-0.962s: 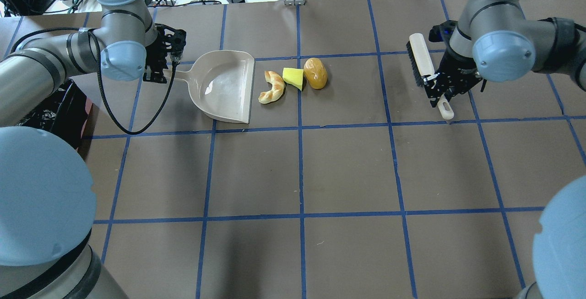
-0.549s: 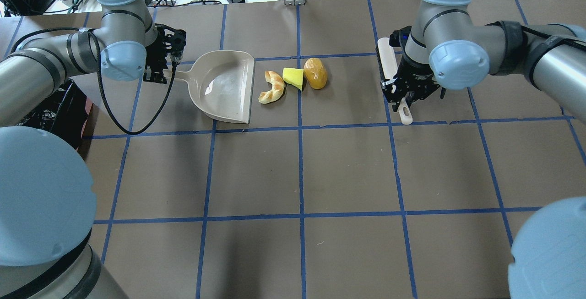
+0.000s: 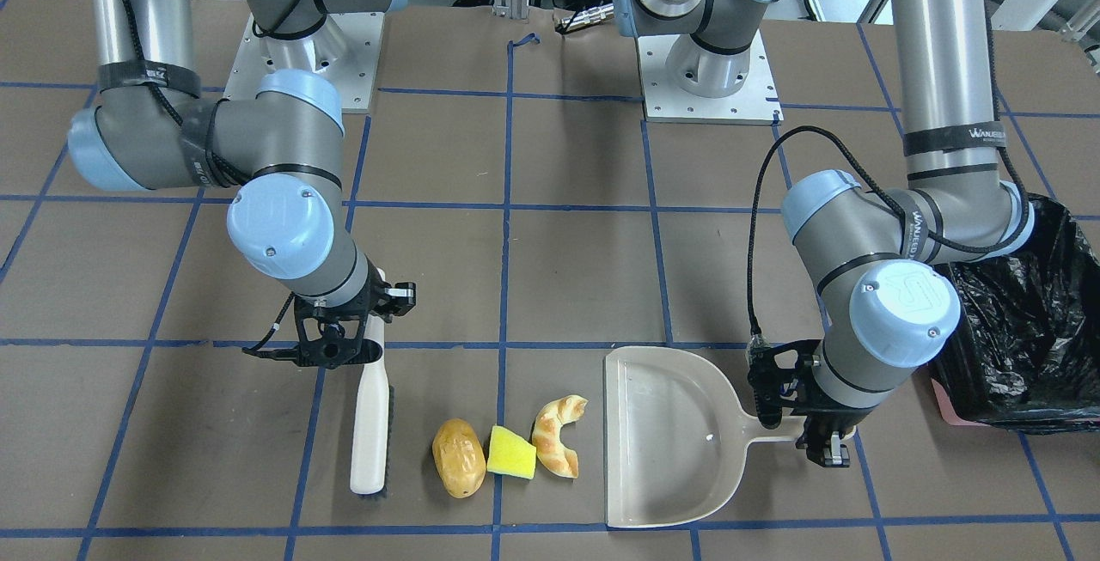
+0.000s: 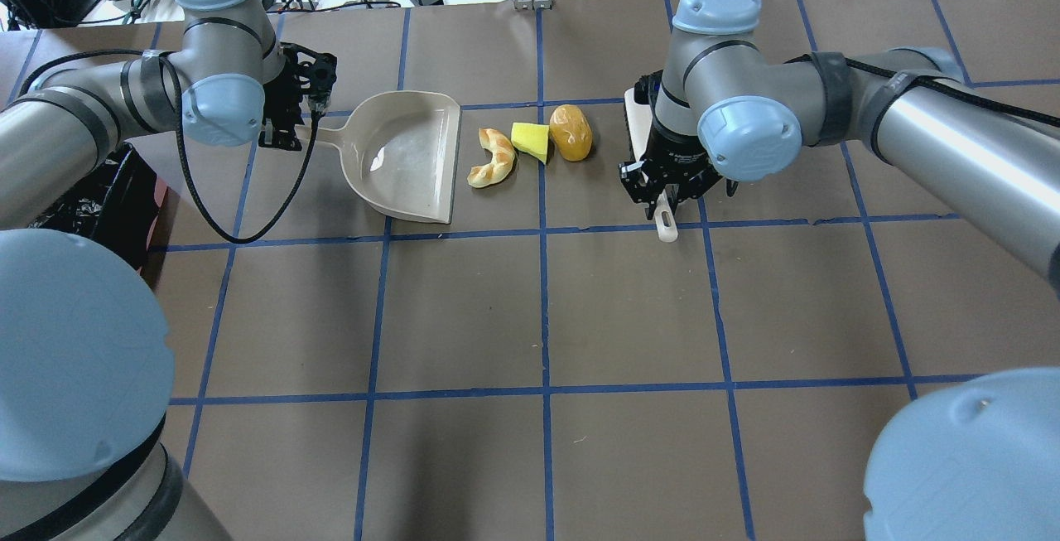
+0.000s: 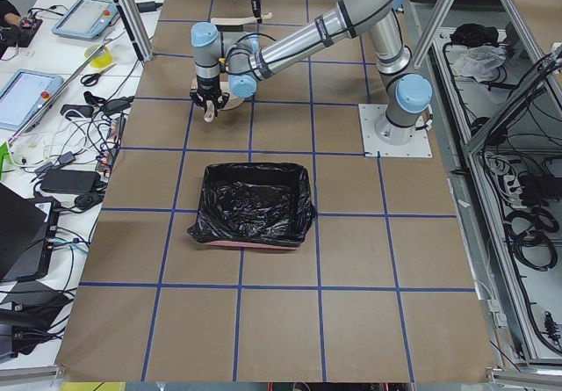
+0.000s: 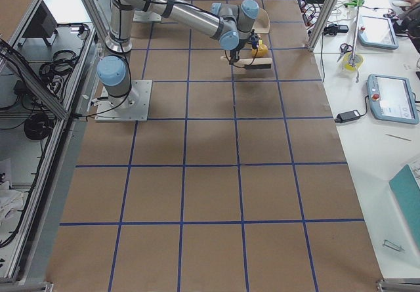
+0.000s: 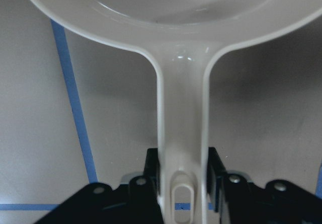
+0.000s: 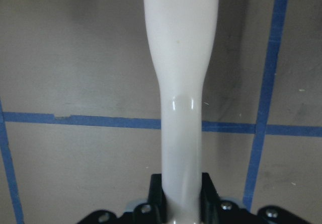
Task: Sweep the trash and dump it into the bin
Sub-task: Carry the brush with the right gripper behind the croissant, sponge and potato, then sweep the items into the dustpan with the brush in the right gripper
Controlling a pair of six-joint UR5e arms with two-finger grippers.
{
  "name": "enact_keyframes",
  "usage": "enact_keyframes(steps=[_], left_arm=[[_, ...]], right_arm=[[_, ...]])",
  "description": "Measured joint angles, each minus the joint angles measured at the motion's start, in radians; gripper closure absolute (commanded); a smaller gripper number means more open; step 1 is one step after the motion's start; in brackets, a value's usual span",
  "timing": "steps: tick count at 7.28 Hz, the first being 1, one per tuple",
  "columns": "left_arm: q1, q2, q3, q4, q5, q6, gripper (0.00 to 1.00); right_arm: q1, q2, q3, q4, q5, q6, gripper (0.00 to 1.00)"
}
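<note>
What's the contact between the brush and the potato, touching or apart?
Apart. The front-facing view shows a strip of bare table between the brush and the potato, side by side.

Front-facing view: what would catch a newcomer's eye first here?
Three food pieces lie in a row near the view's bottom: a potato, a yellow wedge and a croissant. The right hand holds a white brush beside the potato, and the left hand holds an empty beige dustpan beyond the croissant.
</note>
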Motion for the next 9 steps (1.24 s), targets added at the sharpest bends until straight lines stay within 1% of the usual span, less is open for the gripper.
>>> enact_keyframes(steps=[5,9], left_arm=[[0.0,-0.001,0.0,0.001,0.0,0.001,1.0],[0.0,0.001,0.0,0.001,0.0,0.0,1.0]], right_arm=[[0.108,0.072,-0.069,-0.001,0.0,0.163,1.0],[0.212,0.132,-0.159,0.002,0.007,0.33,1.0]])
